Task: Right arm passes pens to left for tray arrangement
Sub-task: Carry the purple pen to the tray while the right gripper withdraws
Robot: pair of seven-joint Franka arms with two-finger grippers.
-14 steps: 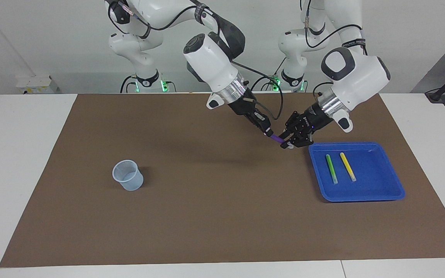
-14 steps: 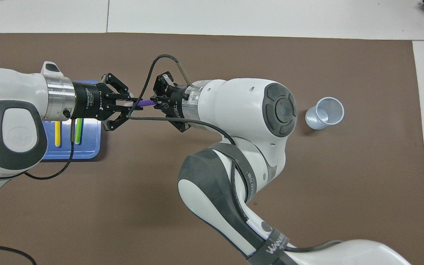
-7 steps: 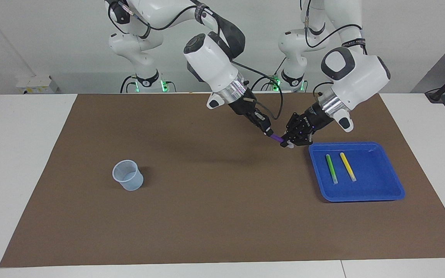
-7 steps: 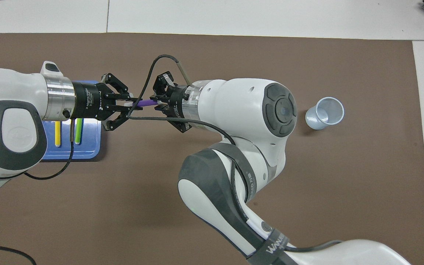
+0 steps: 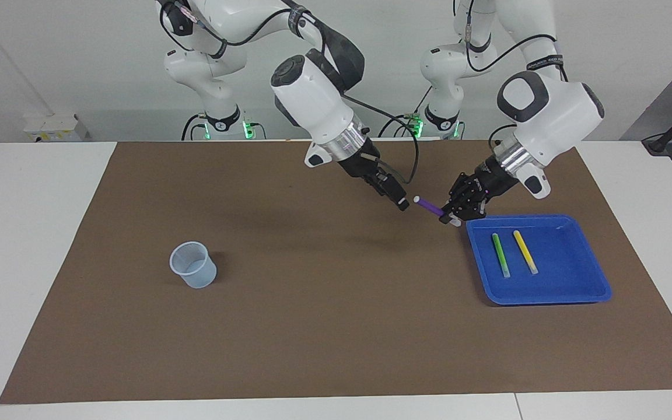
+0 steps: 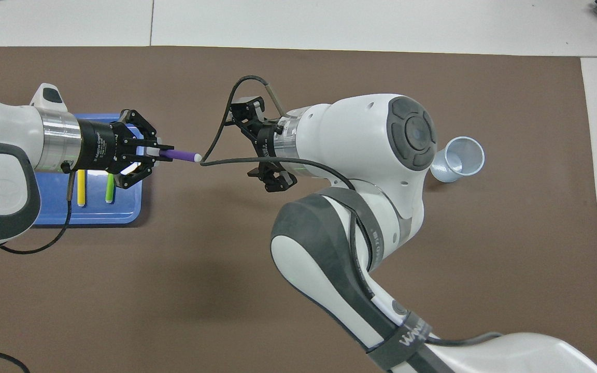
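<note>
My left gripper [image 5: 451, 216] [image 6: 159, 154] is shut on the purple pen [image 5: 428, 205] [image 6: 180, 155], which sticks out slanting upward over the mat beside the blue tray [image 5: 595, 274] [image 6: 127, 215]. The pen's whitish end points at my right gripper [image 5: 399, 199] [image 6: 257, 150], which hangs open a short gap away with nothing in it. The green pen [image 5: 500, 254] [image 6: 110, 187] and the yellow pen [image 5: 525, 251] [image 6: 81, 190] lie side by side in the tray, partly covered by the left arm in the overhead view.
A small translucent plastic cup [image 5: 193, 265] [image 6: 458, 159] stands upright on the brown mat [image 5: 312, 326] toward the right arm's end. A black cable loops from the right wrist near the pen's free end.
The right gripper has opened and let go of the purple pen, then drawn back from it. The left gripper has carried the pen toward the tray.
</note>
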